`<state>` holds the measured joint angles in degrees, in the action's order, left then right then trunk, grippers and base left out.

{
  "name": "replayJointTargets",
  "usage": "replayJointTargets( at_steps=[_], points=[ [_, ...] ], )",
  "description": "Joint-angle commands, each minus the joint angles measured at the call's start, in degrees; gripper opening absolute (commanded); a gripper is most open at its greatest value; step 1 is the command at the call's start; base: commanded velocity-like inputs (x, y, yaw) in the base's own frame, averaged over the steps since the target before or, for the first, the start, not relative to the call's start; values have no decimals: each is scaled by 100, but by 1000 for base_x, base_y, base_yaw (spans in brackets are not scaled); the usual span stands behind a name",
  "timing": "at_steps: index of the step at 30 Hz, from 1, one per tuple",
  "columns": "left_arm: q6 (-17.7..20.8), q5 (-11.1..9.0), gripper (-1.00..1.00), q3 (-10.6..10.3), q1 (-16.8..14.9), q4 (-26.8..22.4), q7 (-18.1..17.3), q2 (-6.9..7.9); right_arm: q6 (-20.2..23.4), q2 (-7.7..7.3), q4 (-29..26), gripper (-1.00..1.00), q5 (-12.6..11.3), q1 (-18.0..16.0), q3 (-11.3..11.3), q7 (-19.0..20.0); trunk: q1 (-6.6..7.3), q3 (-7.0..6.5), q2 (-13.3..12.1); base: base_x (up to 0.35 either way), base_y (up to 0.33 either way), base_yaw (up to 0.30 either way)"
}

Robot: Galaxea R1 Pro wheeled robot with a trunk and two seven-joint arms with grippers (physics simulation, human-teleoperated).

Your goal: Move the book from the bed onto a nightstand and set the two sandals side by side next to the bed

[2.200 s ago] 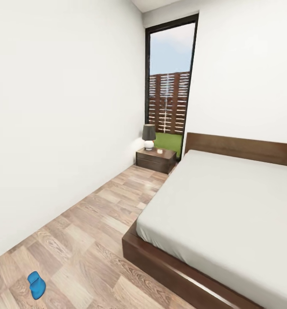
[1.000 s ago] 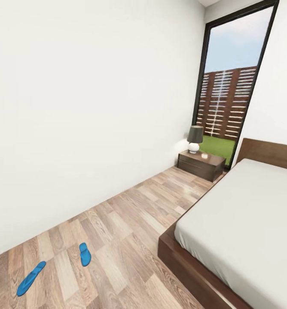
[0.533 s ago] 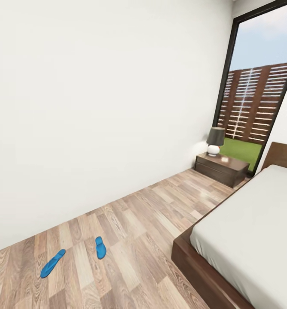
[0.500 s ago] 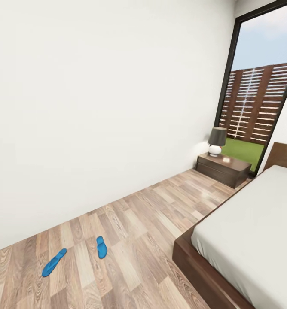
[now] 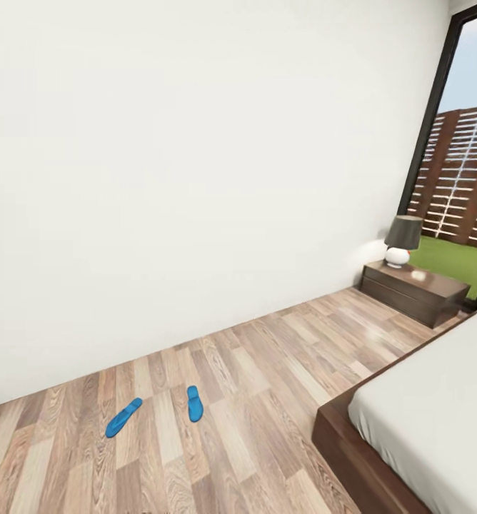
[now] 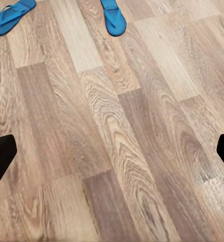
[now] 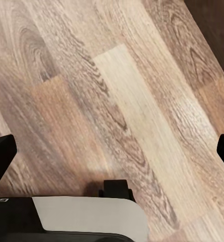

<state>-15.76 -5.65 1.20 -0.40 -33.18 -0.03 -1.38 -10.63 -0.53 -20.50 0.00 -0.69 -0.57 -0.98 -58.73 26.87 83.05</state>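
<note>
Down on the plank floor (image 5: 267, 371) at your near left lie the two sandals, both bright blue, a short way out from the long white wall (image 5: 196, 157). Your left sandal (image 5: 123, 417) lies at a slant with its toe pointing near and left, while your right sandal (image 5: 195, 403) points almost straight to the near side. They are near each other but apart, not parallel, and well apart from the bed (image 5: 438, 421), which fills your near right corner with its white mattress on a dark brown frame. At the far right, against the wall and beside the tall dark-framed window (image 5: 467, 164), stands the nightstand (image 5: 414, 290). On its top sits a lamp (image 5: 401, 241) with a dark shade and a round white base. No book is on the part of the mattress you can see.

Your left wrist camera looks down on the planks, with the left sandal (image 6: 12, 16) and the right sandal (image 6: 114, 16) at the far edge of its picture. Your left pincer (image 6: 112, 154) stands wide apart, its two dark tips at opposite edges with bare floor between them. Your right pincer (image 7: 112, 156) is likewise spread wide over bare planks, gripping nothing, with a grey and black part of the robot's body (image 7: 86, 219) below it.
</note>
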Motion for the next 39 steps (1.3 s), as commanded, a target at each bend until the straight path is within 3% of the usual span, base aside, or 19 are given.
replayJointTargets(
  at_steps=[1,31,39],
  points=[
    [-15,-46,100,3,-4,4,-6,-3,-18,0,2,100,0,-2,-5,-8,0,6,3,0,0,291],
    [-15,-47,100,3,-4,4,-6,-3,-18,0,5,100,-1,-2,-6,-8,0,6,3,0,0,287],
    [-15,-48,100,3,-4,4,-6,-3,-18,-3,10,100,8,-2,22,11,0,6,3,0,0,83]
  ],
)
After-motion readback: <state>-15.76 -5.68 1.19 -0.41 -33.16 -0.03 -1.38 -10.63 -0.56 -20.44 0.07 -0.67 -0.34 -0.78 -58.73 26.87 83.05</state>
